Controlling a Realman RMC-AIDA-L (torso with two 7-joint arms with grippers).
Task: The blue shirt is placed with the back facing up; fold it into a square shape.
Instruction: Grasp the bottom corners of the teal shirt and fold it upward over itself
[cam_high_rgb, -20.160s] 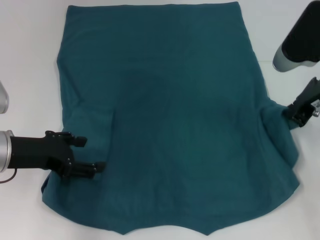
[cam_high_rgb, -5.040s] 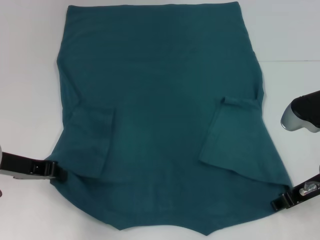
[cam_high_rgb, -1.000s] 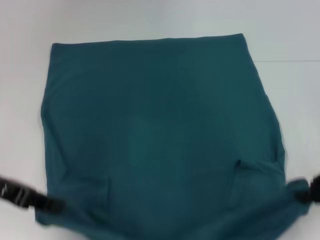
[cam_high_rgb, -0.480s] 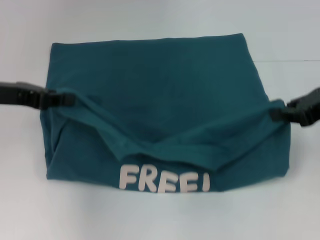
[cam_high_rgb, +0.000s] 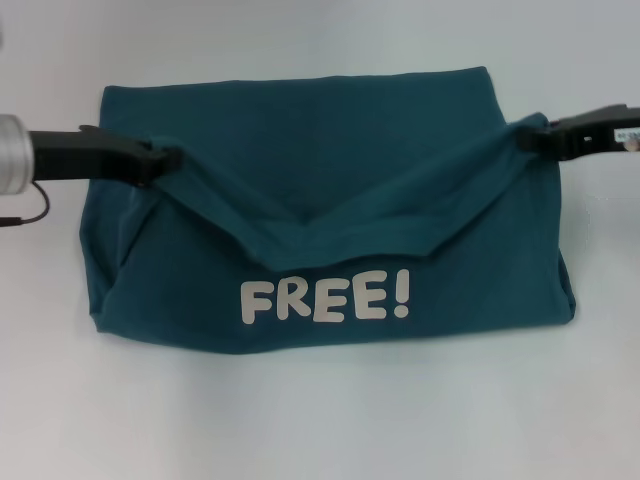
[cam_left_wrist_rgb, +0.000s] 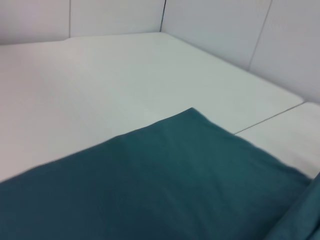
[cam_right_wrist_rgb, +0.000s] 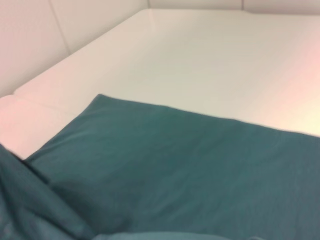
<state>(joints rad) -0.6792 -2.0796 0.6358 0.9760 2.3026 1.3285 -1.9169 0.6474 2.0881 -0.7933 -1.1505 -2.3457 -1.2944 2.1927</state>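
A: Where is the shirt (cam_high_rgb: 330, 210)?

B: On the white table (cam_high_rgb: 320, 420), about the middle of it and nearer the far edge than the near one. It is doubled over: the lower layer lies flat with its far edge parallel to the table's far edge, and a second layer is drawn over it from the near side.

A: What shows on the upper layer?

B: White "FREE!" lettering (cam_high_rgb: 325, 299), reading upright, just behind the fold that runs along the near side. Behind the lettering the loose edge of that layer sags into a shallow V between the two grippers.

A: And the grippers?

B: The left gripper (cam_high_rgb: 168, 158) comes in from the table's left side and is clamped on the left corner of the raised layer. The right gripper (cam_high_rgb: 528, 141) comes in from the right side and pinches the right corner. Both hold the cloth taut, lifted a little off the lower layer.

A: Do the wrist cameras add anything?

B: The left one shows flat teal cloth (cam_left_wrist_rgb: 165, 185) with one corner pointing onto the bare table. The right one shows much the same cloth (cam_right_wrist_rgb: 190, 170), with a bunched fold close to the lens. Neither shows its own fingers.
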